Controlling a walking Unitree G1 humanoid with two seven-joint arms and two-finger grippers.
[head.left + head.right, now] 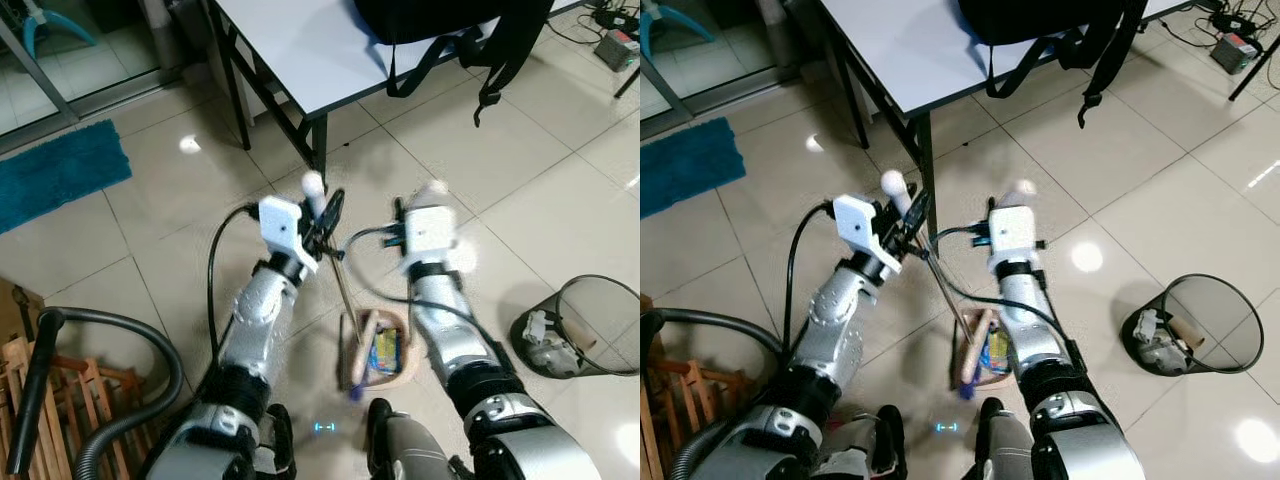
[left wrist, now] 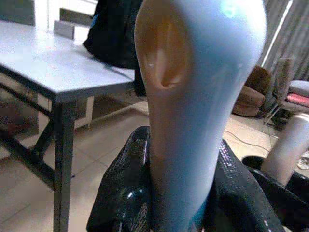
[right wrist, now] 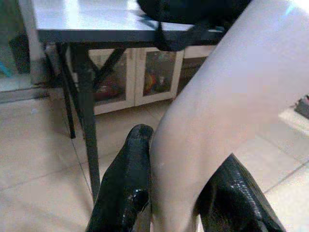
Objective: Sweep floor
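Note:
My left gripper [image 1: 325, 215] is shut on the white handle top [image 1: 312, 183] of a thin broom stick [image 1: 343, 290]. The stick slants down to a tan dustpan [image 1: 398, 372] on the tiles between my arms. In the left wrist view the handle [image 2: 193, 96] sits between both black fingers [image 2: 125, 193]. My right gripper [image 3: 188, 145] is shut on a second white handle [image 1: 432, 190], whose shaft is hidden behind my forearm. A yellow and blue wrapper [image 1: 384, 352] lies in the dustpan.
A mesh waste bin [image 1: 585, 325] with rubbish stands at the right. Ahead is a white table [image 1: 300, 50] on black legs, with a black backpack [image 1: 450, 20] on it. A blue rug [image 1: 60, 170], a vacuum hose [image 1: 100, 325] and a wooden rack [image 1: 40, 400] lie left.

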